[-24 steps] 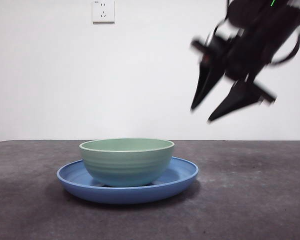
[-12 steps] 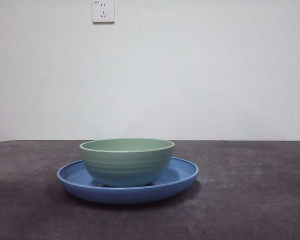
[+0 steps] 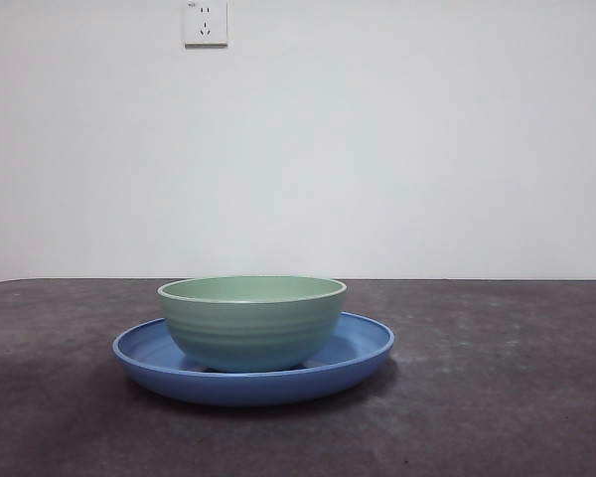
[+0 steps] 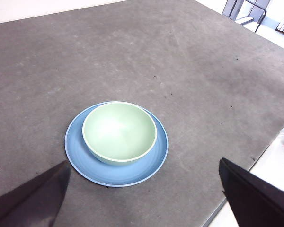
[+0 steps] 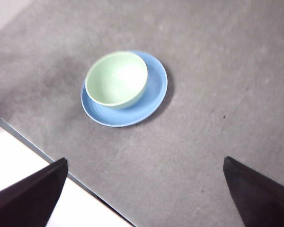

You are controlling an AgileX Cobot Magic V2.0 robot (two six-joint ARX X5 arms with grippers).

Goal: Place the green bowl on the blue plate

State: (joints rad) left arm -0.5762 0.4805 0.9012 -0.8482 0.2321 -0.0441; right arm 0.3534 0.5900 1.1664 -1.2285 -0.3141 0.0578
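The green bowl point(image 3: 251, 320) stands upright inside the blue plate point(image 3: 363, 350) on the dark table, empty, a little left of the plate's middle. From the left wrist view the green bowl point(image 4: 119, 132) and blue plate point(image 4: 104, 171) lie well below and ahead of my left gripper point(image 4: 144, 189), whose jaws are wide open and hold nothing. The right wrist view shows the green bowl point(image 5: 116, 78) on the blue plate point(image 5: 154, 90), far from my right gripper point(image 5: 144, 187), also open and empty. Neither gripper appears in the front view.
A white wall with a socket point(image 3: 206, 22) backs the table. The table's edge point(image 4: 255, 161) runs near the left gripper, with white floor beyond; another table edge point(image 5: 42, 158) shows in the right wrist view. A metal frame point(image 4: 244, 9) stands off the far corner.
One second ago a dark gripper hung open at the upper right of the front view. It has since risen out of that view. Bowl and plate have not moved.
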